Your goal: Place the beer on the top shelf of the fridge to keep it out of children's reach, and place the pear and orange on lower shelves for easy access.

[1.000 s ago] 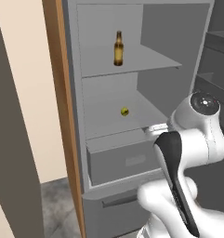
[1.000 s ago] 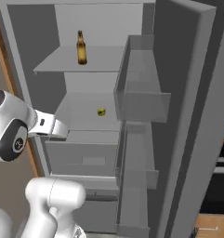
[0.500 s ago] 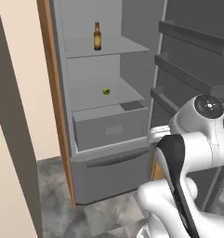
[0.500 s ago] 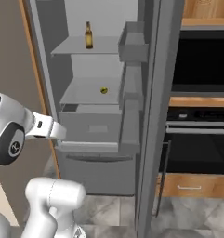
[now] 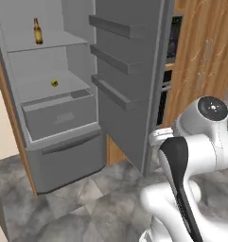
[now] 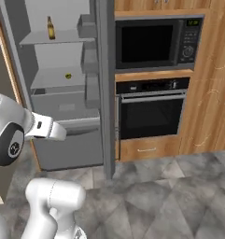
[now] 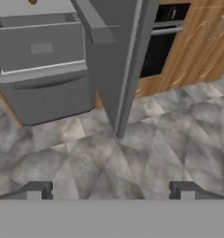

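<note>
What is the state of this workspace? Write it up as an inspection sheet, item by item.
Surface: grey stone-patterned floor; no worktop in view.
Fridge: door stands open, grey shelves and bottom drawer visible.
Beer: upright on the top shelf.
Pear: small yellow-green fruit on a lower shelf, above the drawer.
Orange: nothing seen.
Clutter: nothing seen.
Gripper: open, holding nothing, pointed down at the floor in front of the fridge.
Cables: nothing seen.
Surroundings: microwave above a built-in oven, set in wooden cabinetry beside the fridge.
</note>
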Available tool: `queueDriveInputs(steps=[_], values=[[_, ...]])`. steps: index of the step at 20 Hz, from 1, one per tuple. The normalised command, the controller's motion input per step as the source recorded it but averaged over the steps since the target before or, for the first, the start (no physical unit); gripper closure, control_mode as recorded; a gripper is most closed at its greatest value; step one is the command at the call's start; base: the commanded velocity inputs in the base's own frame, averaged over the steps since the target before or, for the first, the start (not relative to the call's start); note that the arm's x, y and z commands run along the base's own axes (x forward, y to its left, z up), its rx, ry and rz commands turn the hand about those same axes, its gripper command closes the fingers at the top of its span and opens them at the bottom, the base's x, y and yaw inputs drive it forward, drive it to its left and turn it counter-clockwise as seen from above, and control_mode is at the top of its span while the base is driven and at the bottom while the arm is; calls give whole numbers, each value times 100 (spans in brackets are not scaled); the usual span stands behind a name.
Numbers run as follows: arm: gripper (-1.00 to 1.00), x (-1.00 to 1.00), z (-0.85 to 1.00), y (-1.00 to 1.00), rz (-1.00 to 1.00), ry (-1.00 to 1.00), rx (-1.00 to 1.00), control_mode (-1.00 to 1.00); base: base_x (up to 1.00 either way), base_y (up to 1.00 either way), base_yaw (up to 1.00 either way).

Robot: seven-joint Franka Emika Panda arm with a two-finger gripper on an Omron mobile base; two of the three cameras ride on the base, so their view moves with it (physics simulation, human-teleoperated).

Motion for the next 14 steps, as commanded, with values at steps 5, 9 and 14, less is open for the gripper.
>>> queueDriveInputs(steps=[5,9,14], values=[[-100,0,0,0,0,0,0,100,-47,-66,-53],[-100,0,0,0,0,0,0,100,1,-50,-72],[-100,0,0,0,0,0,0,100,34,-19,-68]])
